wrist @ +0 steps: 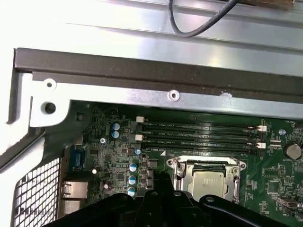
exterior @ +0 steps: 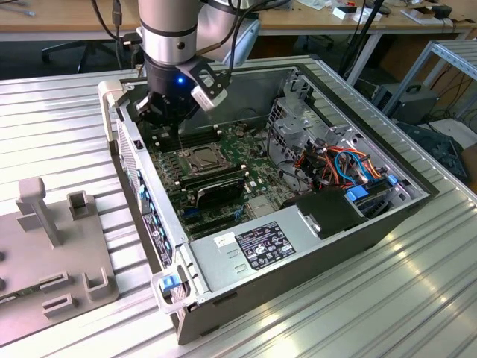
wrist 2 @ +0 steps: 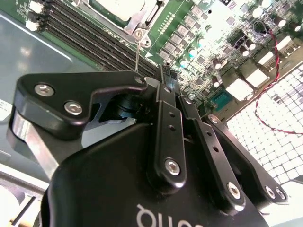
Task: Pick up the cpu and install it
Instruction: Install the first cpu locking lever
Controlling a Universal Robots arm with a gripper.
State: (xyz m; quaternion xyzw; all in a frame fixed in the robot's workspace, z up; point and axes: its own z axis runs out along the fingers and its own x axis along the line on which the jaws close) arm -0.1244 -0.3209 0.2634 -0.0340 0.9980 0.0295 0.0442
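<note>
The cpu (exterior: 200, 157) lies silver side up in its socket on the green motherboard inside the open computer case. Both wrist views show the cpu (wrist: 209, 182) (wrist 2: 116, 6) seated within the metal socket frame. My gripper (exterior: 173, 121) hangs over the rear of the board, just behind the socket and beside the memory slots (wrist: 201, 135). Its black fingers (wrist 2: 166, 87) are pressed together with nothing visible between them. A thin metal socket lever (wrist 2: 137, 49) stands upright right by the fingertips.
The case's rear wall and rim (wrist: 142, 71) run close behind the gripper. A silver power supply (exterior: 257, 246), a drive cage with orange and blue cables (exterior: 343, 168) and a grey fixture block (exterior: 52, 246) on the ribbed metal table lie farther off.
</note>
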